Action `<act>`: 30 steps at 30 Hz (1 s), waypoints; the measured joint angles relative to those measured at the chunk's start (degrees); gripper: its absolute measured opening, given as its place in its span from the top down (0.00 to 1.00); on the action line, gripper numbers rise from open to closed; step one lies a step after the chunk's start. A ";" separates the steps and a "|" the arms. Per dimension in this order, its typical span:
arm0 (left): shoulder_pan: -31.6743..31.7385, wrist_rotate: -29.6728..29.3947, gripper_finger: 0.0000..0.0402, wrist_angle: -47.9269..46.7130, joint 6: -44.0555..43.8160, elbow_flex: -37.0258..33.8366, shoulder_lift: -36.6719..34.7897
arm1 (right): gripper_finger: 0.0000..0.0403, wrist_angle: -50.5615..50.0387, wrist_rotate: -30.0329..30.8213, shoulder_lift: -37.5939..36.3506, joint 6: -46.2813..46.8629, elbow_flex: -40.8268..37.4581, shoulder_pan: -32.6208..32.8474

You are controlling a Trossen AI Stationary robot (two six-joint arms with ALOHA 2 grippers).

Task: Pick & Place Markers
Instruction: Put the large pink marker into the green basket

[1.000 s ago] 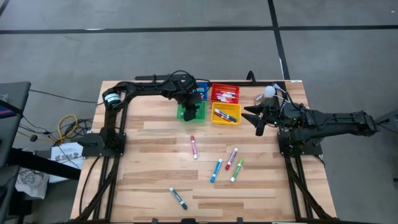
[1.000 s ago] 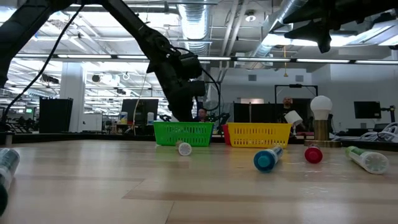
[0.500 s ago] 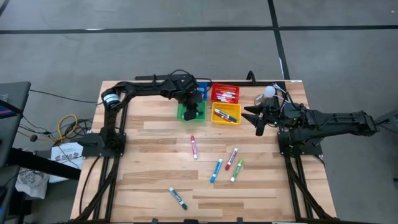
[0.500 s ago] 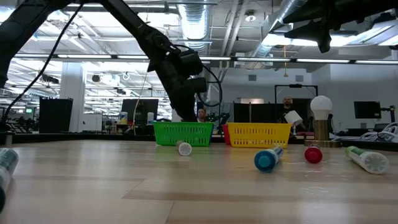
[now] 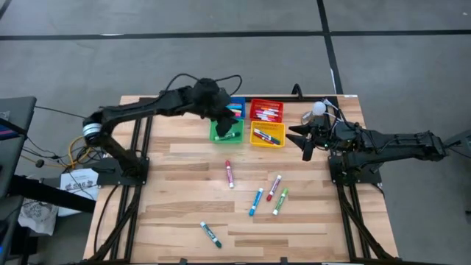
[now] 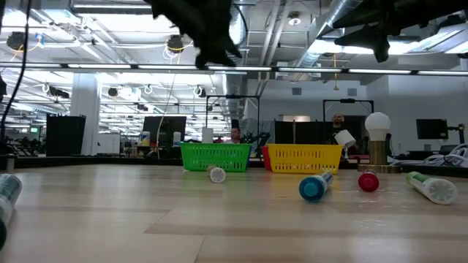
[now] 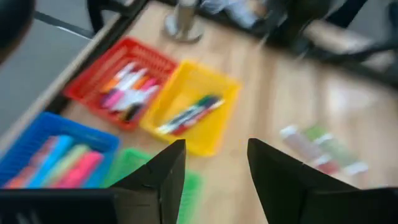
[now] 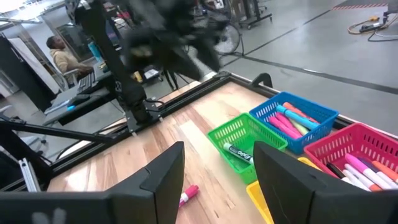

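Left gripper (image 5: 223,121) above green bin (image 5: 225,132), jaws parted, empty. Green marker (image 8: 238,152) lies in that bin. Right gripper (image 5: 307,140) beside yellow bin (image 5: 266,135), jaws parted, empty. Five markers (image 5: 229,174) on worktop (image 5: 176,191).

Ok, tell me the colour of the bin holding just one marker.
Green bin, one marker inside; clearest in the right wrist view.
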 joint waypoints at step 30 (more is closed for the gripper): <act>-30.18 -24.45 0.57 0.63 -62.08 -0.02 8.93 | 0.54 0.35 -0.24 0.07 -1.12 0.02 4.97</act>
